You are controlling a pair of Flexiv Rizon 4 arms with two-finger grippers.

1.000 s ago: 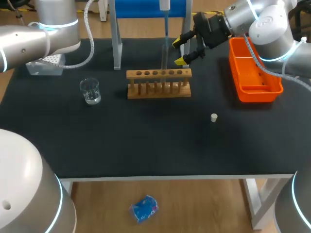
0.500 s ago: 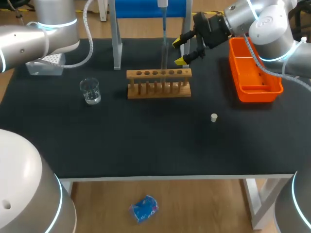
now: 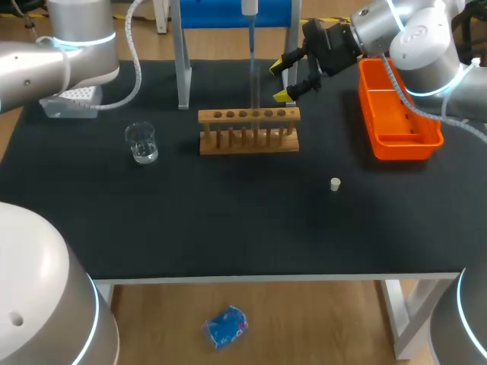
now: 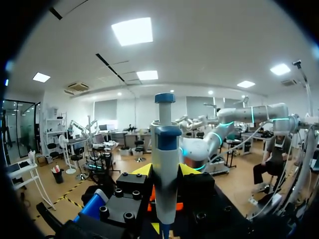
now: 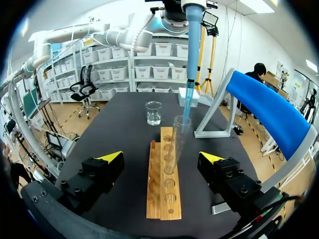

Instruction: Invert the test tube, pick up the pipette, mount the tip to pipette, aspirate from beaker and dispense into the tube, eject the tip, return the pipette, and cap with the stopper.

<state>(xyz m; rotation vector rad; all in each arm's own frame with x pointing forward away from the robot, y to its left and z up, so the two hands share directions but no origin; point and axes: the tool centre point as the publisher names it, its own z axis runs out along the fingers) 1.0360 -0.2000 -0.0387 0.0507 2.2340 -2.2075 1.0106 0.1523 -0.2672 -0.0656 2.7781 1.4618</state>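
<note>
My left gripper (image 4: 166,172) is shut on the white and blue pipette (image 4: 164,164); in the head view it is out of sight past the far edge. The pipette (image 3: 249,7) hangs over the wooden rack (image 3: 249,129), and its long blue tip (image 3: 252,53) points down into the mouth of the upright glass test tube (image 3: 256,90). From the right wrist, the tip (image 5: 189,74) meets the tube (image 5: 175,144) in the rack (image 5: 160,196). My right gripper (image 3: 281,81) stands open just behind the rack's right end, its fingers (image 5: 110,157) wide of the rack. The beaker (image 3: 141,142) stands left of the rack, and the white stopper (image 3: 335,183) lies front right.
An orange bin (image 3: 396,114) sits at the right edge under my right arm. The tip box (image 3: 72,100) is at the far left by my left arm. A blue-topped stand (image 3: 183,61) rises behind the rack.
The pipette has drifted a little to the left with my left arm. My right arm has kept still.
</note>
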